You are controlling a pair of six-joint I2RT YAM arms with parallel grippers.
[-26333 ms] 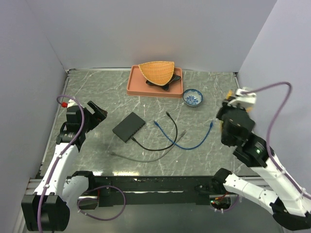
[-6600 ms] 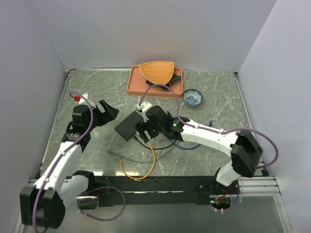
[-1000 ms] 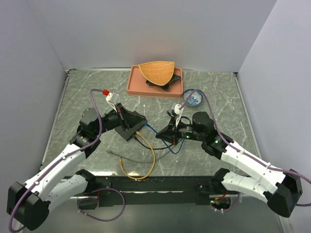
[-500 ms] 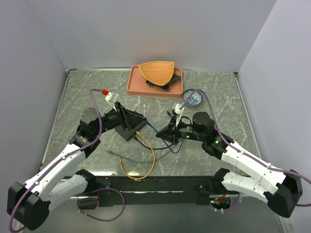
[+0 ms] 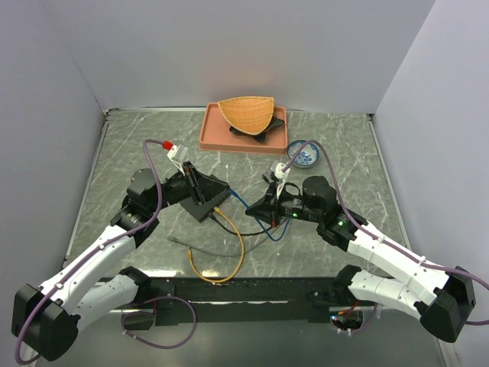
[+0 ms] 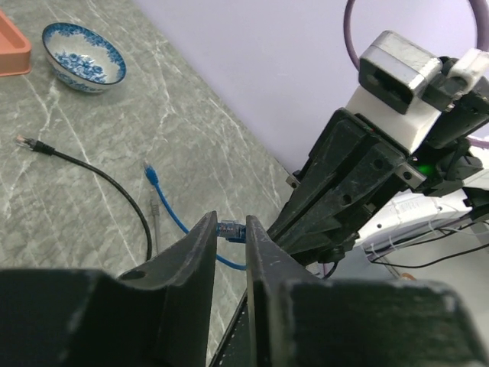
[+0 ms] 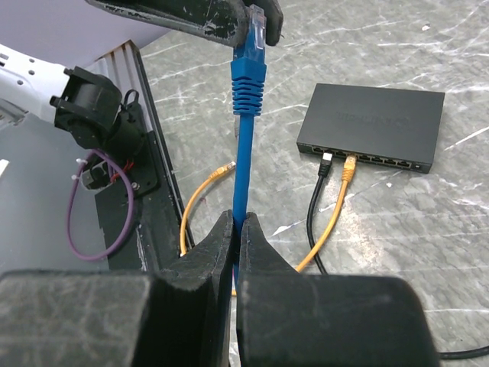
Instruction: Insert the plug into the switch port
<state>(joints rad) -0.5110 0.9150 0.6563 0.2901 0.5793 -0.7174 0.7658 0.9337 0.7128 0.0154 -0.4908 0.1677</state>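
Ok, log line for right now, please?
right gripper: shut on blue cable | left gripper: shut on blue plug | switch: black cable, orange cable plugged in | blue plug: not inserted

The plug (image 7: 253, 29), ending the cable (image 7: 243, 138) clamped in the right tool (image 7: 237, 222), is held straight ahead of it, between the fingers of the left tool (image 6: 231, 228). The switch (image 7: 382, 122) is set on the desk (image 7: 474, 214) ahead and to the right.

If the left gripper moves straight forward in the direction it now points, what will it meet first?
The blue cable plug is held between the left gripper's fingertips. Straight beyond it, the right gripper, shut on the blue cable, looks like the first obstacle, though depth is unclear.
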